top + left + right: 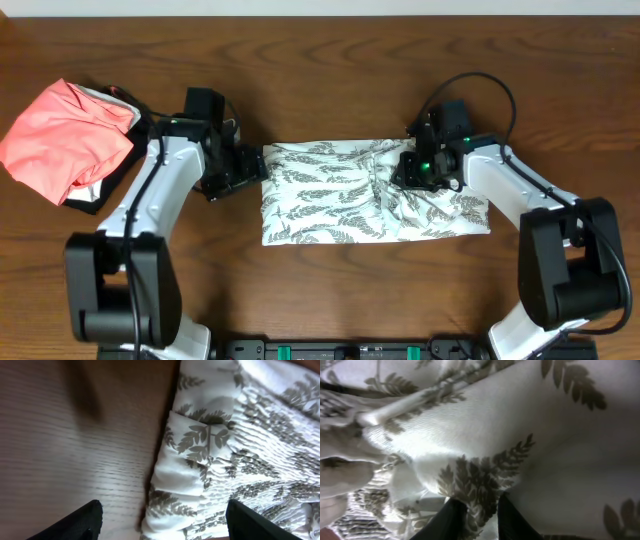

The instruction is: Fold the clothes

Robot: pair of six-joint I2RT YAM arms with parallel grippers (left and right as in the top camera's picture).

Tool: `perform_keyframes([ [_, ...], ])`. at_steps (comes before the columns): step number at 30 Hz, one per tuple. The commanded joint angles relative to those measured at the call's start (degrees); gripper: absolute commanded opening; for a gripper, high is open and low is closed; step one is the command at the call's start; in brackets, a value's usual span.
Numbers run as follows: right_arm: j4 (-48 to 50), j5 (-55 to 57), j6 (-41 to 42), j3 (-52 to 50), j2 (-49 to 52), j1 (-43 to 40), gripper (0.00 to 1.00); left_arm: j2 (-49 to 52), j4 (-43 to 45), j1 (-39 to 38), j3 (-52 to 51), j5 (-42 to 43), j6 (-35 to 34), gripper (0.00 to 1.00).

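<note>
The clothes, a white dress with a grey-green fern print, lie folded into a broad band across the middle of the table. My left gripper is at the band's left end. In the left wrist view it is open wide, and the gathered edge of the dress lies between its black fingers without touching them. My right gripper sits on the rumpled right part of the band. In the right wrist view it is shut on a raised fold of the dress.
A coral-pink garment lies at the far left on top of a black one, just beside the left arm. Bare wooden table surrounds the dress, and its far edge runs along the top.
</note>
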Motion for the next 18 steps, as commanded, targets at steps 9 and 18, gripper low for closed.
perform_keyframes([
  [9,0.22,0.0,-0.76,-0.17,0.7,0.42,0.24,5.53,2.54,0.02,0.81,8.61,4.0,0.8],
  [18,0.17,-0.02,-0.74,-0.17,0.7,0.42,0.24,7.74,3.19,0.02,0.0,8.63,5.01,0.8],
])
